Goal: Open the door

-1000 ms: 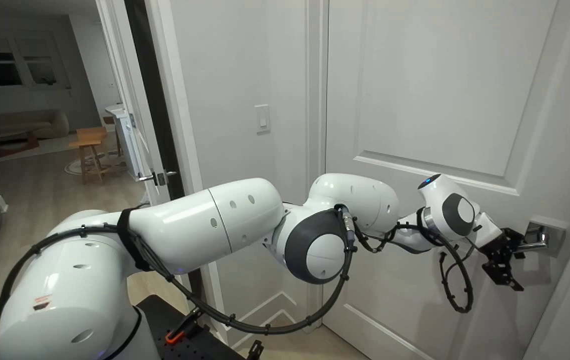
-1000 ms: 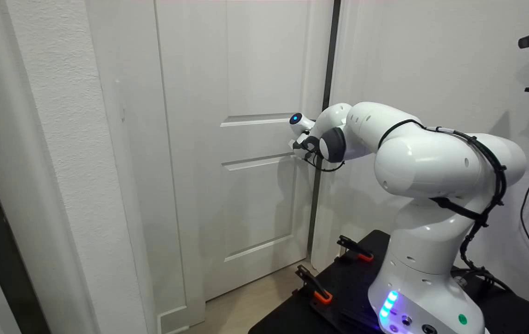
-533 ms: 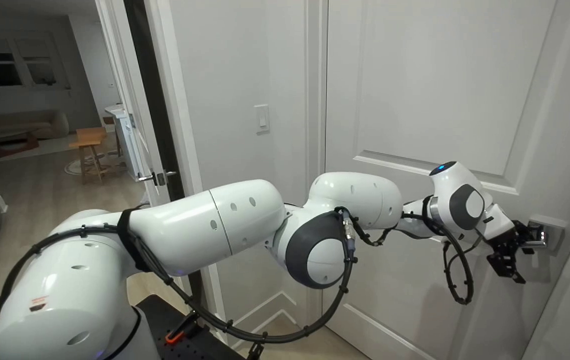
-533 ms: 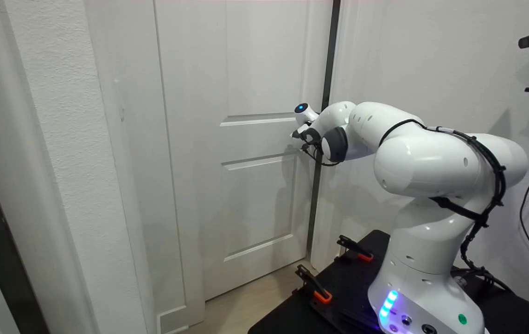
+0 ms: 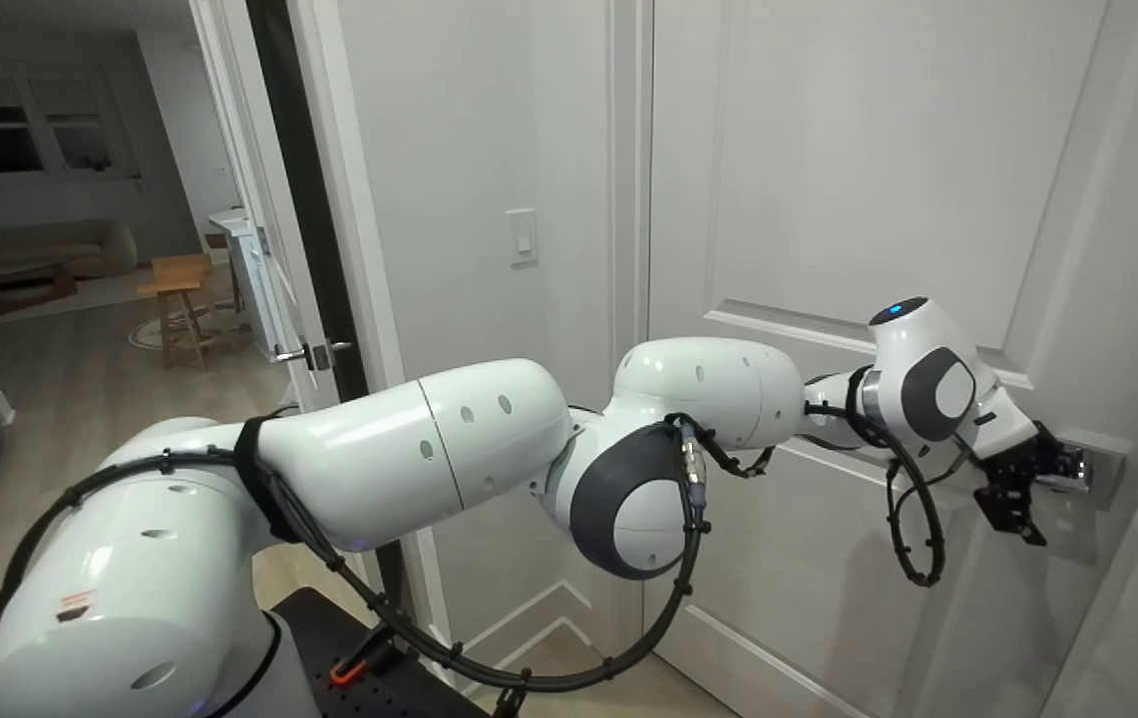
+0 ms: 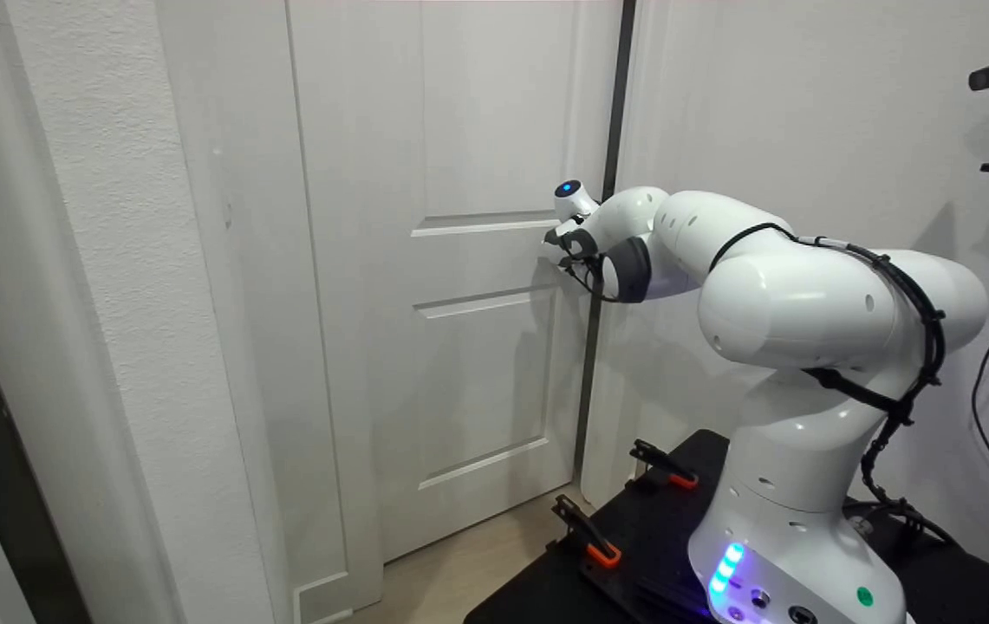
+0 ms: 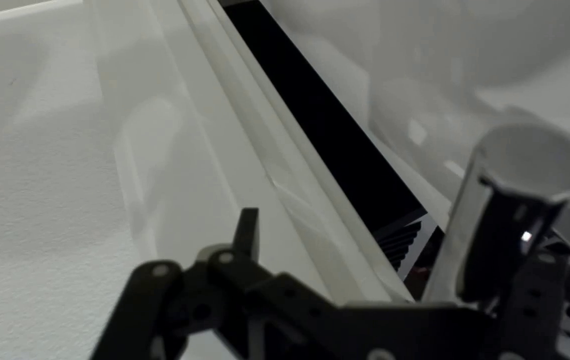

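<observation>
White door (image 5: 878, 199) behind silver handle (image 7: 519, 170), looks little bit open; gripper (image 5: 1055, 505) right by handle, jaws wide apart, touching or not, cannot tell; best push slow, steady, close to handle so gripper won't slide off

hand (image 5: 1055, 502): fingers apart | upper finger (image 5: 1051, 457): at lever handle (image 5: 1083, 474), contact unclear | door (image 5: 868, 170): white, panelled
</observation>
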Robot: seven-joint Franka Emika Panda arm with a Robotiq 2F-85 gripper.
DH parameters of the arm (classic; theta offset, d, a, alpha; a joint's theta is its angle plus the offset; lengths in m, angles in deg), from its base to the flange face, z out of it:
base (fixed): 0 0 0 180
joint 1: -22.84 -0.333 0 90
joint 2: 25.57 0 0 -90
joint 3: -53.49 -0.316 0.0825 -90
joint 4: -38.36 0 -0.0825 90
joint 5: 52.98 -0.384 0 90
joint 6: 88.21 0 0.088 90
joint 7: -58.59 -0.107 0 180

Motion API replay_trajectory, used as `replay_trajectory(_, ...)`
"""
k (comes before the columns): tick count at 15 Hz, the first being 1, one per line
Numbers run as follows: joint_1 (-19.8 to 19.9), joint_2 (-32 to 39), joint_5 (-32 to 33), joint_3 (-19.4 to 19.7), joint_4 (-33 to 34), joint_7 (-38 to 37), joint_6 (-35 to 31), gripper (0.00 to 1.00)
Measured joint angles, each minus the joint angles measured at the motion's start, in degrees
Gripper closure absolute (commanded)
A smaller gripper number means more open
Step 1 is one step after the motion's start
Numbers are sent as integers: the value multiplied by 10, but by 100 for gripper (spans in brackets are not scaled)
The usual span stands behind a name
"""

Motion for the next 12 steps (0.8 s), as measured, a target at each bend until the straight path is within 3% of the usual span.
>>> replay_trajectory(12,4,-31,-3,-58,0,7,0,0)
